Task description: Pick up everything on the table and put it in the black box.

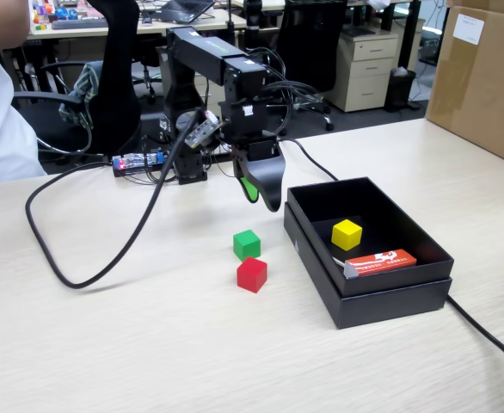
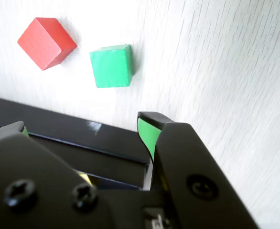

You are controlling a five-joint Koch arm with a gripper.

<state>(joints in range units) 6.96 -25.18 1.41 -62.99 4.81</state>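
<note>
The green cube (image 1: pixel 247 244) and the red cube (image 1: pixel 252 274) lie close together on the table (image 1: pixel 149 344), left of the black box (image 1: pixel 390 303). The yellow cube (image 1: pixel 347 233) rests inside the box. My gripper (image 1: pixel 261 194) hangs above the table by the box's far left corner, open and empty. The wrist view shows the gripper (image 2: pixel 82 125) over the black box's rim (image 2: pixel 82 138), with the green cube (image 2: pixel 112 66) and the red cube (image 2: pixel 47 42) beyond it on the table. A yellow sliver of the yellow cube (image 2: pixel 85 177) peeks out under the gripper body.
A red-orange packet (image 1: pixel 381 261) lies inside the box near its front. A big cardboard carton (image 1: pixel 484 77) stands at the far right. A black cable (image 1: pixel 106 258) loops over the table's left part, and another cable (image 1: pixel 493 344) runs from the box to the front right.
</note>
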